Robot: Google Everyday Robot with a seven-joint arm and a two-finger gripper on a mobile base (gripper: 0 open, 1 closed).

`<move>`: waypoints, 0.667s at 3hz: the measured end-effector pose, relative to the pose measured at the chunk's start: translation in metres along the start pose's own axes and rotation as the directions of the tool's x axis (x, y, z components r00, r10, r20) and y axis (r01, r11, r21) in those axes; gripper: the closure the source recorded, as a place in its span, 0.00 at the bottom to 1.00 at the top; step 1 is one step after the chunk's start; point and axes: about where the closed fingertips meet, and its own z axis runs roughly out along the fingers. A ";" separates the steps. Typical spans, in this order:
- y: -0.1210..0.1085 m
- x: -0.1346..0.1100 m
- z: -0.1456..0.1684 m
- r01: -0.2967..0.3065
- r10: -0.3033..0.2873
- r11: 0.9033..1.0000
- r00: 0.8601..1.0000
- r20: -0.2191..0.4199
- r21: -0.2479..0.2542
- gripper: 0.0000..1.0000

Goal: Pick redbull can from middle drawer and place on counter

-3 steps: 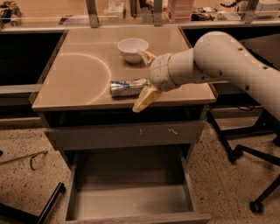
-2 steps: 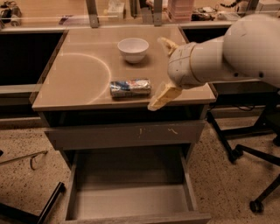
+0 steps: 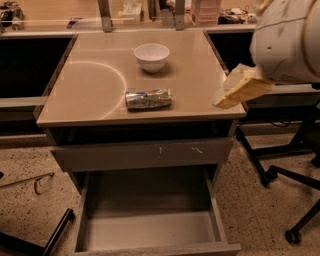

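Note:
The redbull can [image 3: 148, 98] lies on its side on the counter [image 3: 95, 85], near the front edge and in front of a white bowl [image 3: 152, 56]. My gripper [image 3: 237, 57] is off the counter's right edge, raised and close to the camera. It is open and empty, well clear of the can. One yellow finger [image 3: 244, 89] points down-left towards the counter's right front corner. The middle drawer [image 3: 150, 230] is pulled out below, and its grey floor is bare.
A closed grey drawer front with pale scratches [image 3: 145, 152] sits above the open drawer. A cluttered shelf [image 3: 135, 12] runs behind the counter. Black chair legs and wheels [image 3: 292, 180] stand on the floor at right. A black bar [image 3: 57, 232] lies at lower left.
My arm has drawn back to the right and up, away from the can, and now looms larger in view. The can stays lying on the counter.

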 end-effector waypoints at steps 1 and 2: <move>-0.019 0.008 -0.041 -0.009 0.013 0.997 0.999 -0.050 0.082 0.00; -0.020 0.010 -0.043 -0.012 0.017 0.996 0.998 -0.053 0.087 0.00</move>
